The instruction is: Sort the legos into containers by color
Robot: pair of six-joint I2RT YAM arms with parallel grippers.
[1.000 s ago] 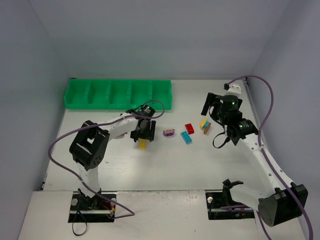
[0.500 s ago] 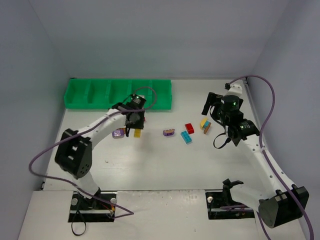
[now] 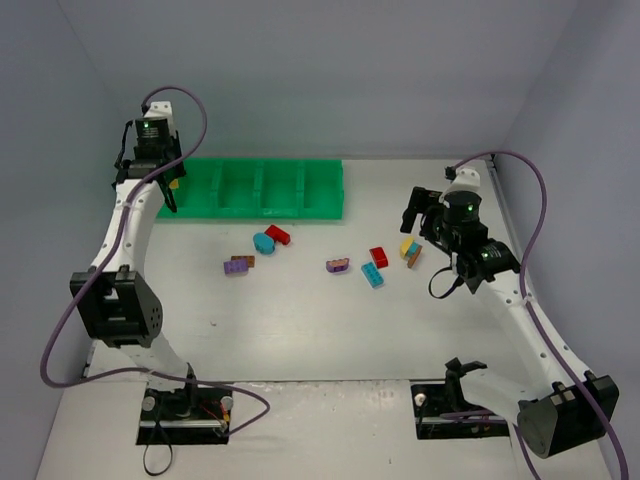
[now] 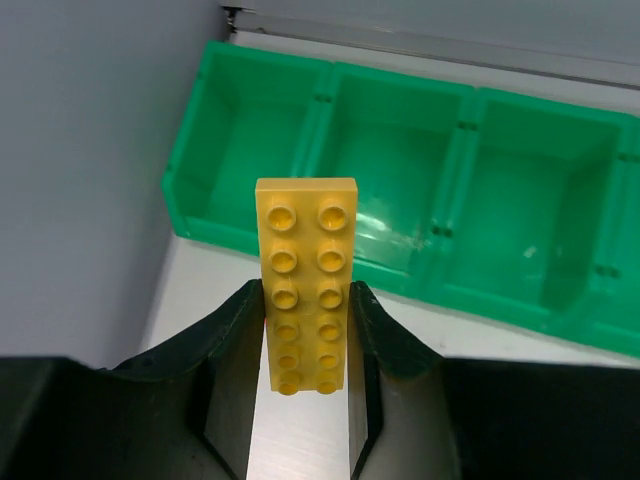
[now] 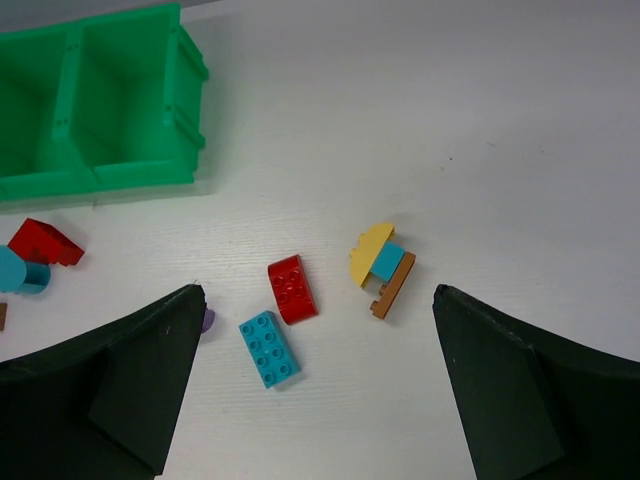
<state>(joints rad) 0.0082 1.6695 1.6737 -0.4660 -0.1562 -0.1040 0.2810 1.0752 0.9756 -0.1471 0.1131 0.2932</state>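
Observation:
My left gripper is shut on a long yellow lego and holds it above the table just in front of the leftmost compartments of the green tray. The tray stands along the back left. My right gripper is open and empty, hovering above a red lego, a cyan lego and a yellow, cyan and brown cluster. On the table there are also a purple-pink lego, a red lego, a round cyan lego and a purple and brown pair.
The tray compartments that show in the left wrist view hold nothing. Grey walls close in the table on the left, back and right. The left wall stands close beside my left gripper. The right arm's purple cable loops near the right wall.
My left arm has swung from the middle of the table back and left to the tray's left end, carrying the yellow lego. This uncovered several legos. The right arm barely moved.

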